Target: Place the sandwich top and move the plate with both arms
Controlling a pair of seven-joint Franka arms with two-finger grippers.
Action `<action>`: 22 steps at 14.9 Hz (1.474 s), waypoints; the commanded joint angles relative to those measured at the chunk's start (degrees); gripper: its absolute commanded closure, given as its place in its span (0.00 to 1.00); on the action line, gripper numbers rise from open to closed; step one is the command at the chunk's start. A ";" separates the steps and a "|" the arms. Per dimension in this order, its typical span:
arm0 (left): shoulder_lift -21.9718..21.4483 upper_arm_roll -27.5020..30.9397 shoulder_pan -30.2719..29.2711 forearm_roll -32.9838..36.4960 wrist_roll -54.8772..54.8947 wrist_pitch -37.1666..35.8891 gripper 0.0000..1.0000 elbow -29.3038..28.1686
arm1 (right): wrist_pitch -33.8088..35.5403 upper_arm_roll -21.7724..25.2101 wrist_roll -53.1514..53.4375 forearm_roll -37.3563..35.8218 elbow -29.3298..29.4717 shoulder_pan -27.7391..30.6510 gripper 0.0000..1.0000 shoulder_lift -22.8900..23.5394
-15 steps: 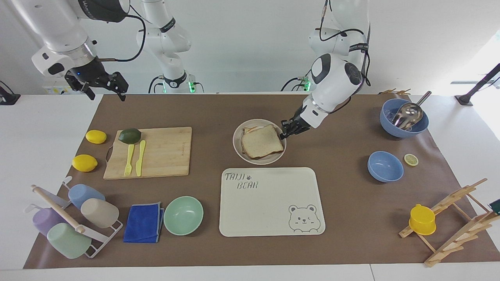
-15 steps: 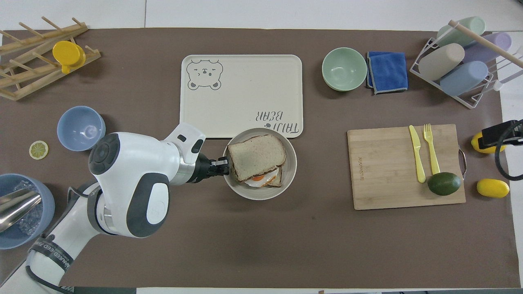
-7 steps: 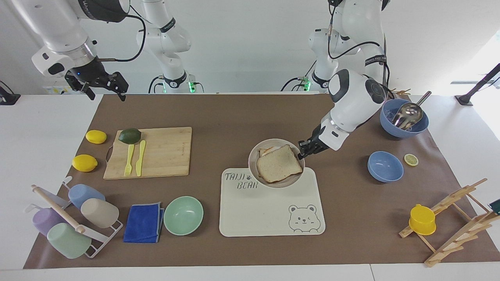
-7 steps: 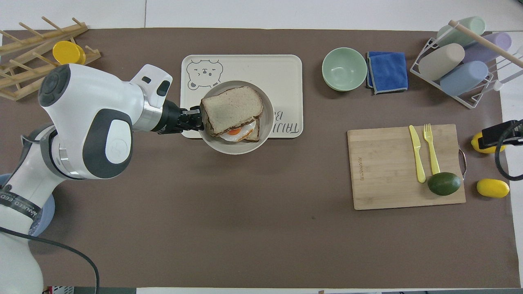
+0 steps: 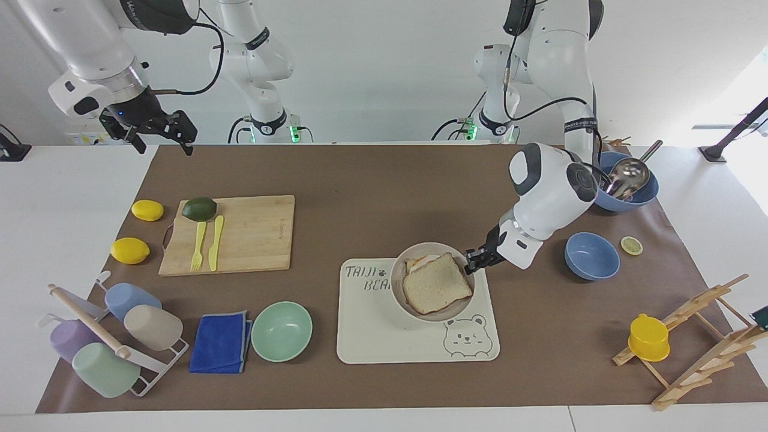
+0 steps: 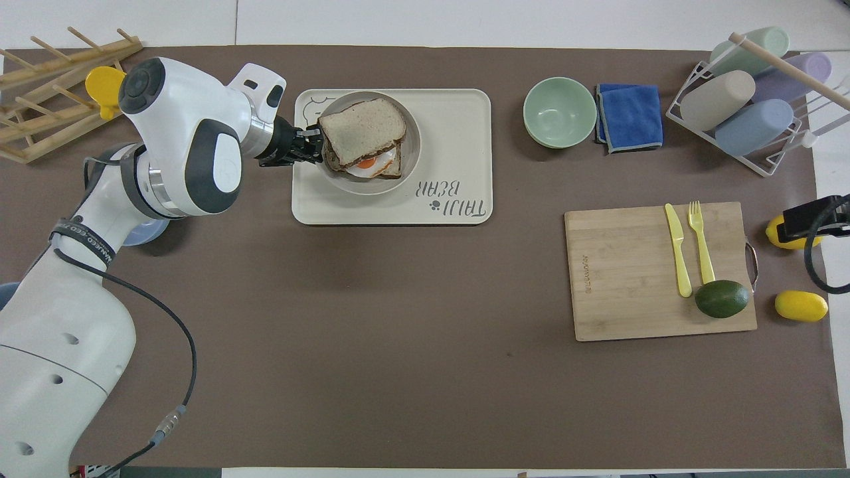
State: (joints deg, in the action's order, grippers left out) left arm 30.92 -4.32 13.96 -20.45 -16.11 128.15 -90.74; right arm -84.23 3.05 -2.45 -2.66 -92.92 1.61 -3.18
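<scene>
The sandwich top (image 5: 437, 283) (image 6: 362, 129), a pale slice with a brown crust, lies on an egg toast (image 6: 372, 162) in the round beige plate (image 5: 397, 279) (image 6: 408, 166). My left gripper (image 5: 469, 258) (image 6: 317, 145) is shut on the plate's rim at the side toward the left arm's end. It holds the plate over the cream tray (image 5: 384, 336) (image 6: 458, 119), beside the bear drawing. Whether the plate touches the tray I cannot tell. My right gripper (image 5: 165, 141) (image 6: 797, 224) waits open and raised above the table corner at the right arm's end.
A mint bowl (image 5: 282, 331), a blue cloth (image 5: 221, 342) and a cup rack (image 5: 108, 336) lie beside the tray. A cutting board (image 5: 252, 234) carries an avocado, a fork and a knife, with two lemons (image 5: 129, 250) by it. Two blue bowls (image 5: 591, 256) and a wooden rack (image 5: 696, 336) stand at the left arm's end.
The left gripper has carried the plate with the sandwich away from the robots, from the brown mat to over the tray near the bear drawing. The right arm has not moved.
</scene>
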 commanded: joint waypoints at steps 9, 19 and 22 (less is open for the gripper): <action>-1.04 0.01 -0.16 1.03 2.14 4.74 0.00 -4.01 | 0.38 -0.06 -0.28 1.26 -0.77 0.24 0.00 -0.78; -15.61 2.91 -7.01 9.19 3.89 -15.01 0.00 -3.04 | 0.38 0.03 -0.28 1.26 -0.77 0.24 0.00 -0.78; -21.93 3.18 -7.19 16.74 4.42 -20.81 0.00 -3.38 | 0.38 -0.06 -0.28 1.26 -0.77 0.24 0.00 -0.78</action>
State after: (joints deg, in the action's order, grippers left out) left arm 13.70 -1.34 6.61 -7.63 -12.50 110.70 -92.19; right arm -84.23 3.05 -2.45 -2.66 -92.92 1.61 -3.18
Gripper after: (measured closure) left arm 0.000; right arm 0.000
